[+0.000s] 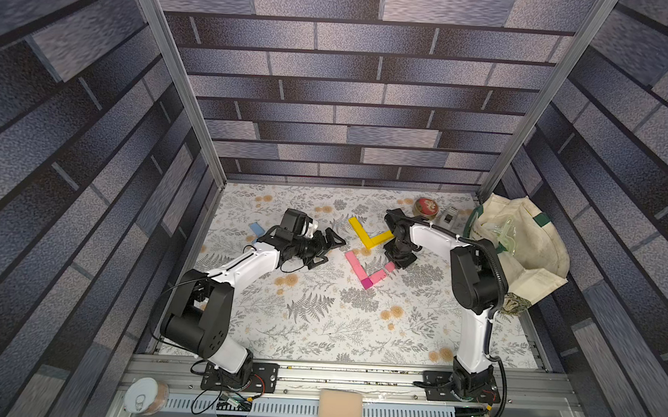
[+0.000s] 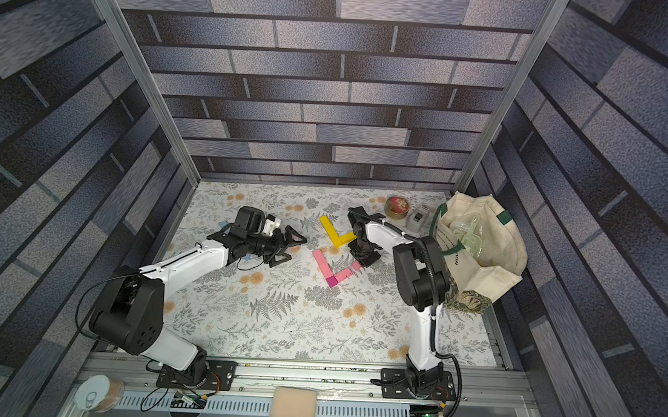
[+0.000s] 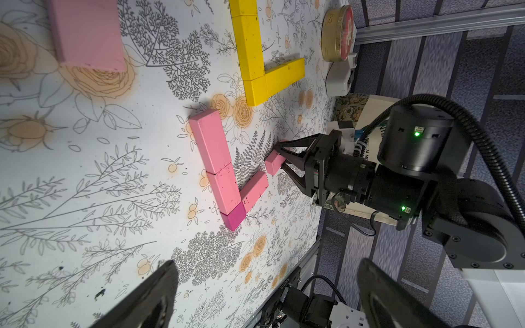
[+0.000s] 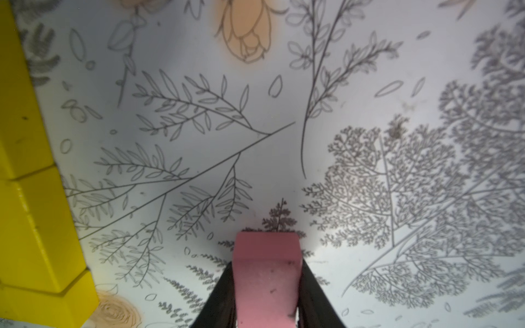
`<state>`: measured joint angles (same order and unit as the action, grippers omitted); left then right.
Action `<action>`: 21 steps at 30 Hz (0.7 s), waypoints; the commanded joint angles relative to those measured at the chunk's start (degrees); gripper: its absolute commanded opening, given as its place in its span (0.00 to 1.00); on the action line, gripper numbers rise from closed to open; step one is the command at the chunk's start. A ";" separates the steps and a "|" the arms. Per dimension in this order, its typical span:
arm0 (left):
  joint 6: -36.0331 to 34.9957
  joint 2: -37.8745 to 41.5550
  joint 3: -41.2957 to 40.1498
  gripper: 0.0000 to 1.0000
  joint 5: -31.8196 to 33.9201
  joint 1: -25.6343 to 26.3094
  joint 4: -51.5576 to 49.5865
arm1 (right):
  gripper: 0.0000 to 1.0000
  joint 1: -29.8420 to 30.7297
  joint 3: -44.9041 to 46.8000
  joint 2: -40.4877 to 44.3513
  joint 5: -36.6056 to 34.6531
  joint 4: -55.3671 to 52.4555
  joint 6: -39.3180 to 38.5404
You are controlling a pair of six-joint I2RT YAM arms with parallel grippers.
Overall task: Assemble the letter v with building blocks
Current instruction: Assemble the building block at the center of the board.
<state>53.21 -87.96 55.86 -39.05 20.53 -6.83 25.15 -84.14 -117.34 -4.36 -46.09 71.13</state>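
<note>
Right wrist view: right gripper point(image 4: 267, 267) clamps pink brick point(image 4: 267, 286).

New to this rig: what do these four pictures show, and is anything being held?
Two robot arms, the left arm and the right arm, are mounted at a flower-patterned table. Two pictures look down from overhead. The other two come from a camera on each arm's wrist. On the table lie yellow blocks laid in a V, pink blocks forming another V with a magenta cube at its corner, a light blue block, a round tin and a small box. The right tool is shut on a short pink block, near the pink V's shorter side. The left tool is open and empty.
</note>
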 commanded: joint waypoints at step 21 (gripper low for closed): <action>0.33 0.82 -0.91 1.00 -0.66 -0.21 -0.29 | 0.37 1.23 6.66 -0.96 1.99 -0.11 4.78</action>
<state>53.21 -87.96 55.81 -39.03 20.53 -6.83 25.39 -81.03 -115.42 -4.25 -42.70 72.69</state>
